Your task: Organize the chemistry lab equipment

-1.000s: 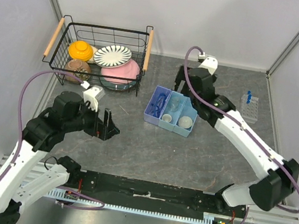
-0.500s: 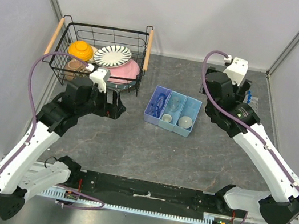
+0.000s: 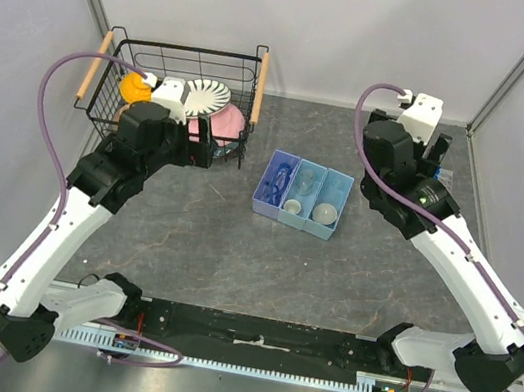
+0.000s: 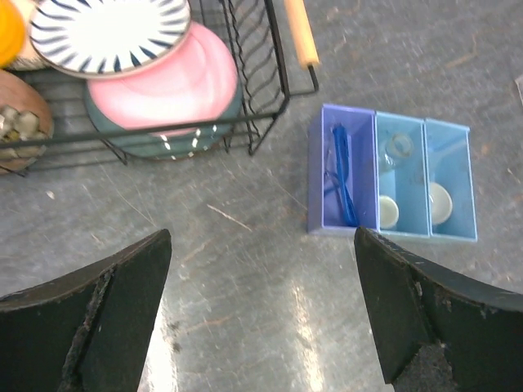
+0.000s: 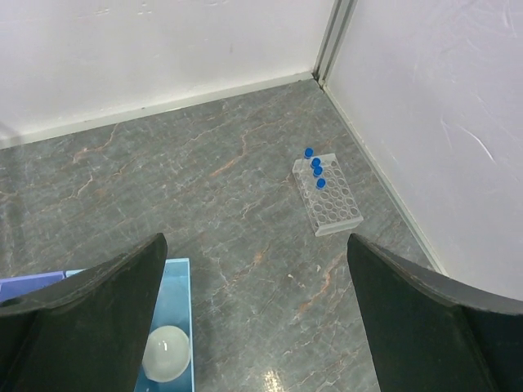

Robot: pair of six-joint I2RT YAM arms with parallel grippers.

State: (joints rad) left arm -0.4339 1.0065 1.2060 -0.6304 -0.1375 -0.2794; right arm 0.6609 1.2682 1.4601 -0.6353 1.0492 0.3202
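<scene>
A blue three-compartment tray (image 3: 303,195) (image 4: 388,184) sits mid-table. Blue stick tools (image 4: 341,175) lie in its left compartment. The middle one holds a tiny white cup (image 4: 388,212) and a clear piece (image 4: 399,147). The white dome-shaped dish (image 4: 440,202) (image 5: 167,353) is in the right one. A clear tube rack (image 5: 327,194) with four blue-capped tubes (image 5: 315,167) stands near the right wall; in the top view my right arm mostly hides it. My left gripper (image 3: 208,146) (image 4: 261,310) hangs open beside the basket. My right gripper (image 3: 438,154) (image 5: 257,318) is open above the floor between tray and rack.
The black wire basket (image 3: 188,51) (image 4: 270,98) with wooden handles holds a striped plate (image 4: 106,33), a pink plate (image 4: 167,90), and orange and brown bowls at the back left. Walls close the back and right sides near the rack.
My left arm has risen and swung back toward the basket. My right arm has swung from behind the tray to the back right, over the rack. Both grippers stayed open.
</scene>
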